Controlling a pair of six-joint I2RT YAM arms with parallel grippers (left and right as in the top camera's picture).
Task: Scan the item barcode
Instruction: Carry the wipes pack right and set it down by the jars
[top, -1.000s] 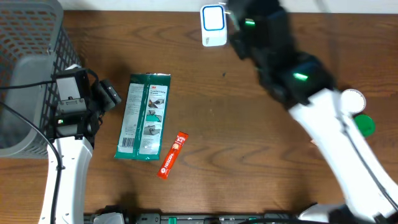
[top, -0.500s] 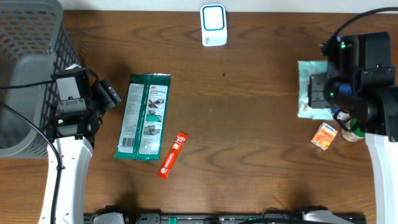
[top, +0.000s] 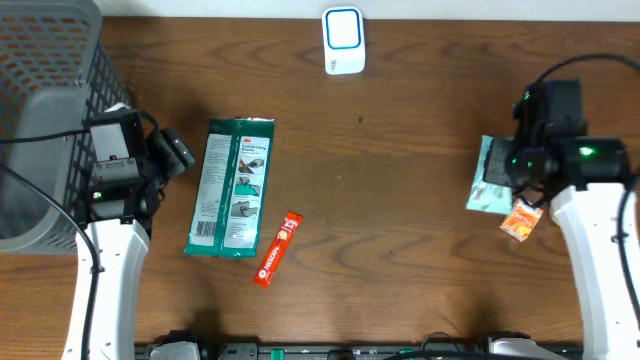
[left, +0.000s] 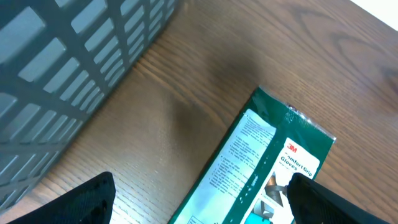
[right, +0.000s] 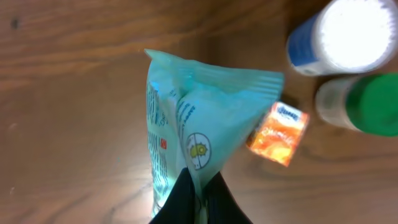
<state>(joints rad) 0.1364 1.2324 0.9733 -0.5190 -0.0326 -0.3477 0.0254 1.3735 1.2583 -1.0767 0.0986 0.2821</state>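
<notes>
**Pouch in grip, scan done**

Overhead: the right gripper (top: 512, 172) holds the pale green pouch (top: 484, 185) at the right side of the desk (top: 400, 200), well apart from the scanner (top: 343, 40).

Right wrist: the jaws are pinched together on the pouch's seam.

Left wrist: the left gripper (left: 200, 193) is spread wide and empty, by the glove pack (left: 261, 162).

Next move, I'd guess: let go of the pouch near the bottles.

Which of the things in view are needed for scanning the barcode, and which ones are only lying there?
For the job: pale green pouch, pinched in the right gripper; white scanner.
Lying about: glove pack, red sachet, orange packet, white-capped bottle, green-capped bottle, grey basket.
</notes>
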